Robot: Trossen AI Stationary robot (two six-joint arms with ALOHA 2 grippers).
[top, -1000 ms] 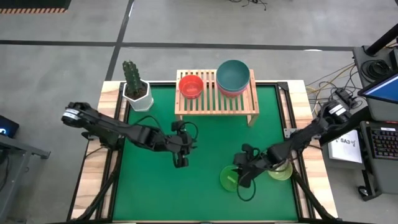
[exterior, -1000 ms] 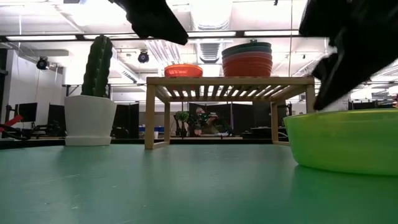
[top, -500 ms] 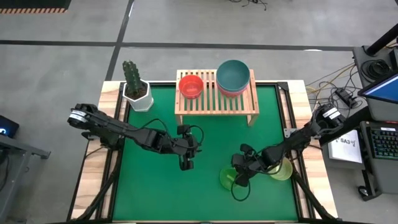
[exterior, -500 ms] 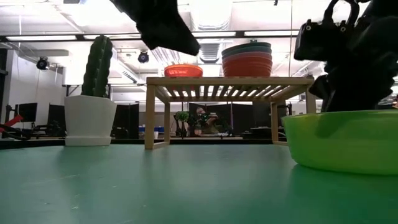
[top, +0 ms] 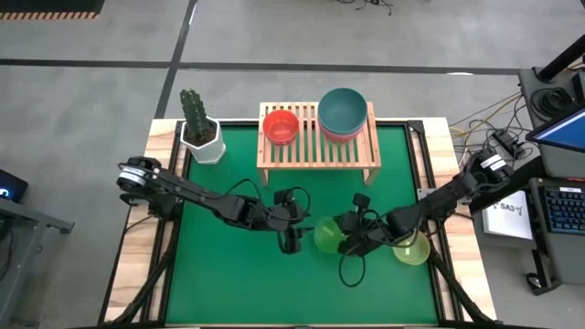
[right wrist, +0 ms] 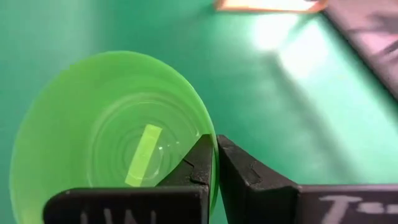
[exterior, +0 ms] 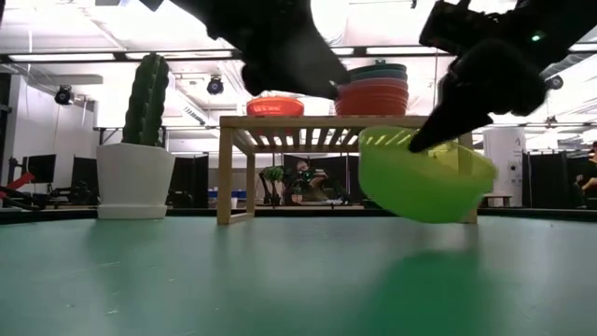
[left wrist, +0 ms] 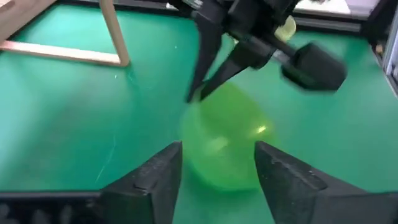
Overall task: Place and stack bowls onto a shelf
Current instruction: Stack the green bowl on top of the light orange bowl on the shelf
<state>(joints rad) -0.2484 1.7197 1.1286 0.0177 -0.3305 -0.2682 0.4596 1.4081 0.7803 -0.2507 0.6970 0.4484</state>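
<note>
High view: right gripper (top: 350,239) pinches rim of green bowl (top: 328,235), bowl off mat (top: 219,274), tilted, mid-table in front of shelf (top: 318,146). Left gripper (top: 292,243) just beside bowl, fingers spread, holding nothing. Red bowl (top: 281,125) and teal-topped stack (top: 343,111) on shelf. Yellow-green bowl (top: 413,249) near right arm.
</note>
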